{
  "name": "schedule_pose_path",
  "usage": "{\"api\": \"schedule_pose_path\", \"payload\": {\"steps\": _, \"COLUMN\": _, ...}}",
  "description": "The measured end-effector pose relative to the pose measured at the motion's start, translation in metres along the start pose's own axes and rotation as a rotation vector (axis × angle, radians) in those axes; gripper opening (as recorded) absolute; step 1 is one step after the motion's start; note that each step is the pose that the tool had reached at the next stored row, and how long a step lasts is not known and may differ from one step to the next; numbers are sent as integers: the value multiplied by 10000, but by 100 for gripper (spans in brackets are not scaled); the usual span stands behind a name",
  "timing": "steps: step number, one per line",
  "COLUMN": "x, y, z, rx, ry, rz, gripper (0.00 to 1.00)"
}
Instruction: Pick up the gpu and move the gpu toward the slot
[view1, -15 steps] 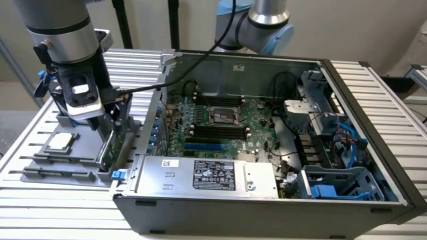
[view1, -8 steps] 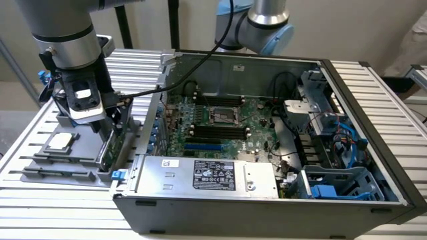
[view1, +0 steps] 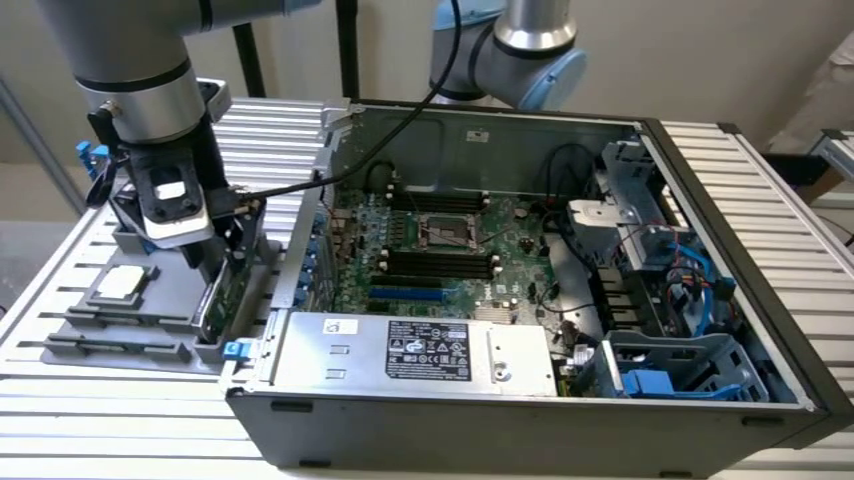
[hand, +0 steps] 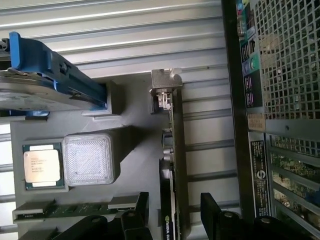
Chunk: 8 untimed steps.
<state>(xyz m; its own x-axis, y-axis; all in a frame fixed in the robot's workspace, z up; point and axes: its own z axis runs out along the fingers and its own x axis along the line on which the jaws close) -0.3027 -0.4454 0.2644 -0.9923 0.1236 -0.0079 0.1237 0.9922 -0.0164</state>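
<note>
Gripper: your gripper (view1: 218, 262) is hanging low over the gray tray (hand: 132, 112) on the exterior view's left, just beside the open computer case (view1: 534, 425).
Fingers: the two dark fingers (hand: 135, 222) are standing spread, one on each side of the gpu (hand: 175, 165); in the wrist view a gap is showing between each finger and the card, so you are pinching nothing.
Gpu: it is standing on its edge in the tray, looking thin and dark from the wrist, with its silvery bracket (hand: 165, 82) at the end away from the fingers.
Tray neighbours: a square silver chip (hand: 42, 165) is lying flat in its pocket, and a hard drive (hand: 40, 90) with blue side rails is sitting apart from the card, beyond a pale ribbed block (hand: 90, 159).
Case: it is lying open with the green motherboard (view1: 441, 240) facing up and the silver power supply (view1: 414, 348) sitting along its near wall.
Table: the slatted metal table (view1: 80, 410) is carrying both tray and case.
</note>
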Motion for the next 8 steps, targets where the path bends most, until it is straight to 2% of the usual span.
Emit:
{"api": "schedule_pose_path", "payload": {"steps": 4, "x": 23, "y": -2, "z": 62, "rx": 66, "ry": -44, "rz": 0, "gripper": 54}}
{"api": "schedule_pose_path", "payload": {"steps": 8, "x": 29, "y": 3, "z": 125, "rx": 68, "ry": -141, "rz": 3, "gripper": 54}}
